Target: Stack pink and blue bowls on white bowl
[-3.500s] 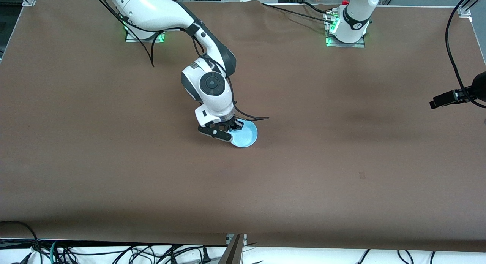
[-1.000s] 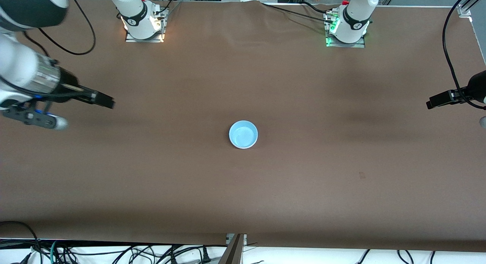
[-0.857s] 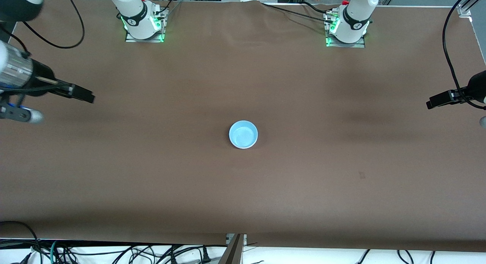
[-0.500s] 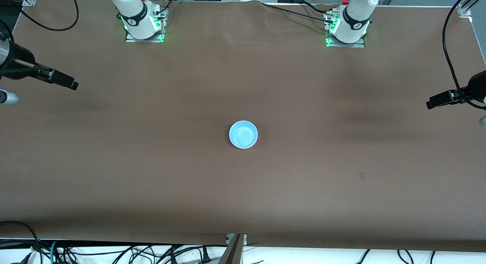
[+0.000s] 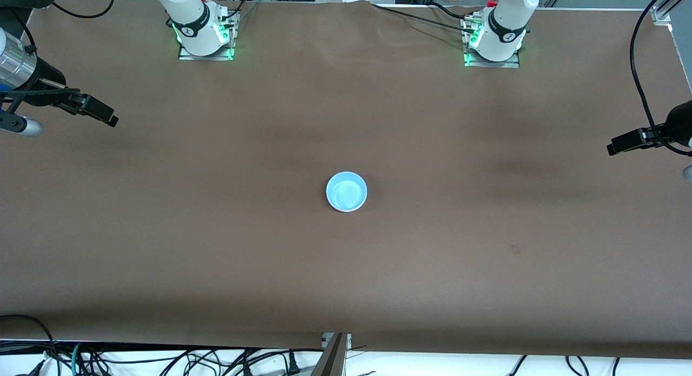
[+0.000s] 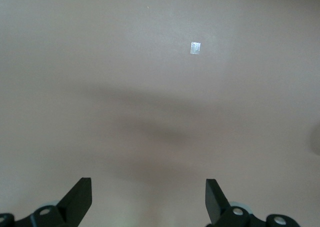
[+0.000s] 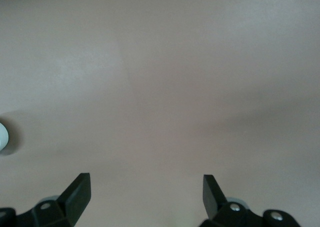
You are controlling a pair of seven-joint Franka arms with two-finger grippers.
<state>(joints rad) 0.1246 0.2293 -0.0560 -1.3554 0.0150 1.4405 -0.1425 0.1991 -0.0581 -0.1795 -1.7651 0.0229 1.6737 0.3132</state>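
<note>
The light blue bowl (image 5: 346, 191) stands upright in the middle of the brown table (image 5: 486, 289), with no gripper touching it. The pink bowl and the white bowl do not show; anything under the blue bowl is hidden from above. My right gripper (image 5: 110, 117) is open and empty, up over the right arm's end of the table, well away from the bowl; its wrist view (image 7: 146, 193) shows bare table and a pale rounded edge (image 7: 2, 136) at the border. My left gripper (image 5: 614, 147) waits open and empty over the left arm's end (image 6: 148, 194).
A small pale tape mark (image 5: 515, 250) lies on the table nearer the front camera than the bowl, toward the left arm's end; it also shows in the left wrist view (image 6: 195, 48). Both arm bases (image 5: 203, 35) stand along the table's back edge.
My right gripper let go of the blue bowl and drew away to the right arm's end of the table. The bowl has stayed in place. The left arm has not moved.
</note>
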